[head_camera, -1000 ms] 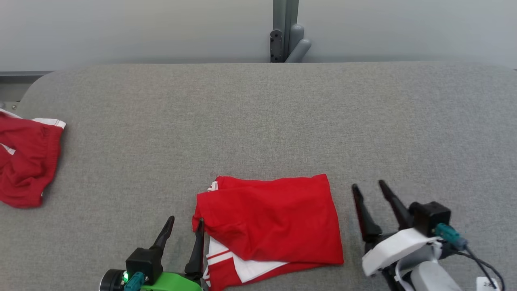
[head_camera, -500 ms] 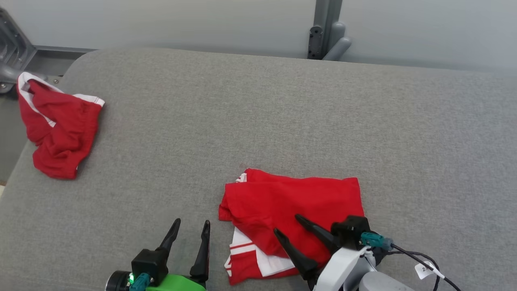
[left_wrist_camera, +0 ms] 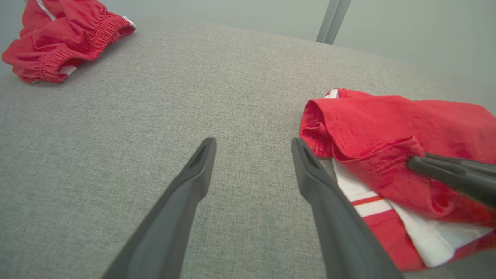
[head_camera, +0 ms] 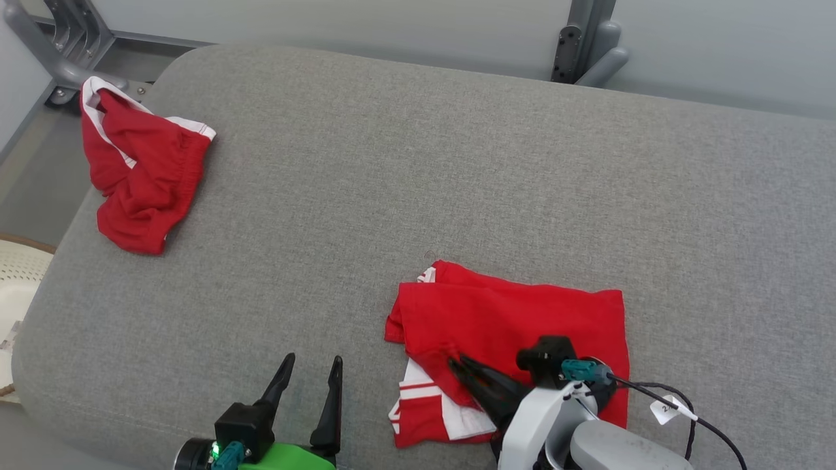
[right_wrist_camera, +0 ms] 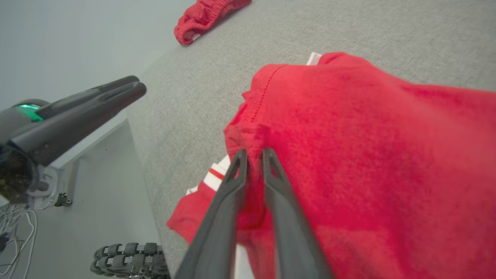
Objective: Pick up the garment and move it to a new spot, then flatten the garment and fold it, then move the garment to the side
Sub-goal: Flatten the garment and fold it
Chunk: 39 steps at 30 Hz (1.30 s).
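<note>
Near the front edge of the grey, coarse-woven padded cushion (head_camera: 392,163) lies the soft red cloth garment (head_camera: 522,313), folded into a rough rectangle. Its long axis runs left to right, and white-striped layers peek out at its front left corner. The right gripper (head_camera: 455,363) has its slim dark fingers nearly together, pinching a puckered fold of the top layer. The left gripper (head_camera: 313,359) stands wide just left of the garment, holding nothing. A crumpled second red garment (head_camera: 140,176) with an elastic waistband sits at the far left corner.

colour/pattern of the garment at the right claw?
Red garment, white panel with a red stripe; clearest in left wrist view.
</note>
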{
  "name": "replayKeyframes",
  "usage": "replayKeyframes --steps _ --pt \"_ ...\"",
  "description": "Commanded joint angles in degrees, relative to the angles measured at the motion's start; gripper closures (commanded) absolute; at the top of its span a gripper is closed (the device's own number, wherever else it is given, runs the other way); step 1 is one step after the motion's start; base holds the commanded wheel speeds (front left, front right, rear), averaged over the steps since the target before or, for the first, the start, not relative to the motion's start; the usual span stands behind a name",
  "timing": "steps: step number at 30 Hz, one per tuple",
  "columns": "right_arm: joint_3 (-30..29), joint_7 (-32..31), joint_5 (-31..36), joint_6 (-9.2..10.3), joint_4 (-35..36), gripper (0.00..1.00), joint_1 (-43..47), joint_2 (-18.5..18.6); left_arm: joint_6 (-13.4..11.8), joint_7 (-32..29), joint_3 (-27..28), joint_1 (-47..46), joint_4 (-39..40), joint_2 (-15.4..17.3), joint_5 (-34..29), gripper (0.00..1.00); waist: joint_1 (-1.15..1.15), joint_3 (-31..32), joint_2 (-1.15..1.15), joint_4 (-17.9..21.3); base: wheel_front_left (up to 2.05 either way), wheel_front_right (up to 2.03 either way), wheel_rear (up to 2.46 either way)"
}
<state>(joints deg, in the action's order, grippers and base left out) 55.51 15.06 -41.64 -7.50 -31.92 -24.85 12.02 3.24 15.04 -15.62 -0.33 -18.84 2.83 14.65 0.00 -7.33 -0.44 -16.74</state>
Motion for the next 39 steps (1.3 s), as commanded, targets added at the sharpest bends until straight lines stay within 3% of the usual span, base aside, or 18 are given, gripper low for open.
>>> replayKeyframes --steps 1,8,9,10,11,16,22,27,33,39 --pt "0.27 0.14 -0.26 0.03 -0.37 1.00 -0.69 0.17 -0.50 0.18 -0.21 -0.28 0.20 0.14 0.48 0.00 0.00 -0.40 0.44 -0.21 0.00 0.00 0.00" --pt "6.07 0.03 -3.03 0.03 2.18 1.00 -2.02 0.34 -0.63 0.18 -0.15 -0.96 0.12 0.14 0.82 0.00 0.00 -0.80 0.44 0.12 0.00 0.00 0.00" --pt "8.03 -0.69 -4.77 0.03 3.20 0.86 -2.11 0.41 -0.65 0.18 -0.06 -0.98 0.05 0.14 0.85 0.00 0.00 -0.75 0.44 0.27 0.00 0.00 0.00" --pt "9.71 -1.38 -6.63 0.03 3.86 0.50 -2.34 0.83 -0.71 0.18 0.03 -0.95 -0.02 0.14 0.82 0.00 0.00 -0.61 0.44 0.51 0.00 0.00 0.00" --pt "11.44 -1.40 -7.81 0.03 4.92 0.00 -3.07 1.46 -0.77 0.18 0.06 -0.91 -0.06 0.15 0.79 0.00 0.00 -0.47 0.44 0.75 0.00 0.00 0.00" --pt "11.00 -0.05 -9.99 0.05 5.24 0.00 -4.69 4.20 -0.82 0.18 0.99 -0.44 0.06 0.14 -0.02 0.00 0.00 0.82 0.44 2.94 0.00 0.00 0.00" --pt "-9.85 0.10 2.90 0.03 3.38 0.00 0.47 3.17 -0.61 0.18 3.10 0.90 0.46 0.13 -1.50 0.00 0.00 2.61 0.44 7.66 0.00 0.00 0.00" --pt "-26.47 0.13 15.70 0.03 5.95 0.00 7.75 -0.27 -0.81 0.18 4.66 1.05 0.91 0.15 -2.38 0.00 0.00 3.72 0.44 11.52 0.00 0.00 0.00" --pt "-39.51 0.13 25.69 0.03 10.31 0.00 14.61 -4.49 -1.69 0.18 6.78 1.55 1.47 0.15 -2.89 0.00 0.00 4.82 0.44 15.38 0.00 0.00 0.00" --pt "-46.00 0.14 29.97 0.03 13.12 0.00 18.45 -6.94 -2.34 0.18 9.45 2.21 2.01 0.16 -3.29 0.00 0.00 5.51 0.44 17.48 0.00 0.00 0.00"
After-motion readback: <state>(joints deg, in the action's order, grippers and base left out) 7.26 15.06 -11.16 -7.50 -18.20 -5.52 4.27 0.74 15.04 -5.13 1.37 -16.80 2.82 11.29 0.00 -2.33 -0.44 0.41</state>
